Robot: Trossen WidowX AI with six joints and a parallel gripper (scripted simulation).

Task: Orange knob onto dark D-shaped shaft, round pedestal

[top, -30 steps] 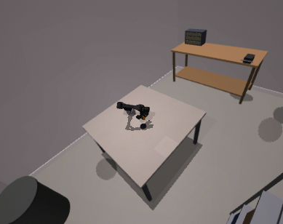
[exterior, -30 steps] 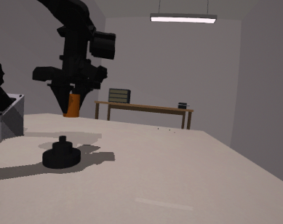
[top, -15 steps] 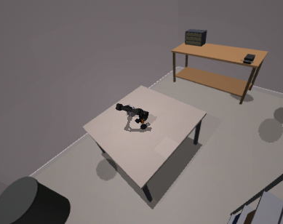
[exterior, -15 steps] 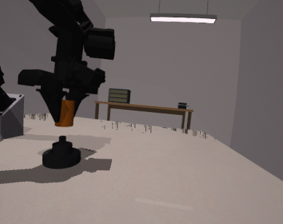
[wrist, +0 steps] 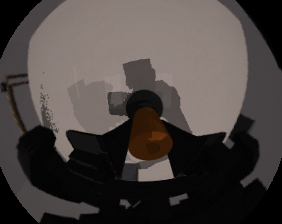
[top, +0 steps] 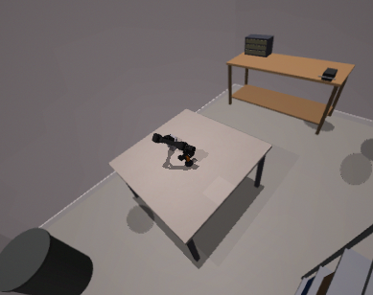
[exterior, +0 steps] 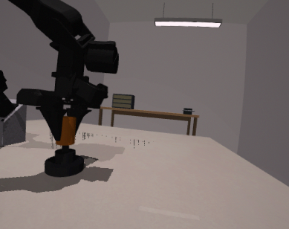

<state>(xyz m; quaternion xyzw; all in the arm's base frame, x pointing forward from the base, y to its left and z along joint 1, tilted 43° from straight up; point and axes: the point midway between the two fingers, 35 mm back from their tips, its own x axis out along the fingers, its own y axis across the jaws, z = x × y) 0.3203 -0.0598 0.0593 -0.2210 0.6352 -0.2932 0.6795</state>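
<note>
The orange knob (top: pixel 188 158) (exterior: pixel 67 132) (wrist: pixel 151 144) is upright between the fingers of my gripper (exterior: pixel 67 128) (wrist: pixel 146 121), which is shut on it. The dark round pedestal (exterior: pixel 64 168) (wrist: pixel 144 96) stands on the table directly below the knob. In the exterior view a short piece of the dark shaft (exterior: pixel 65 148) shows between the knob's lower end and the pedestal's raised centre. The knob is not down on the pedestal. Whether the shaft's tip is inside the hole is hidden, and so is the shaft's flat side.
The pale table (top: pixel 200 201) (exterior: pixel 170 186) carries the arm and the pedestal. A grey box-like base (exterior: pixel 14 128) stands at the left in the exterior view. A wooden bench (top: pixel 296 67) (exterior: pixel 151 112) with a drawer unit (top: pixel 258 46) (exterior: pixel 122 101) is far behind.
</note>
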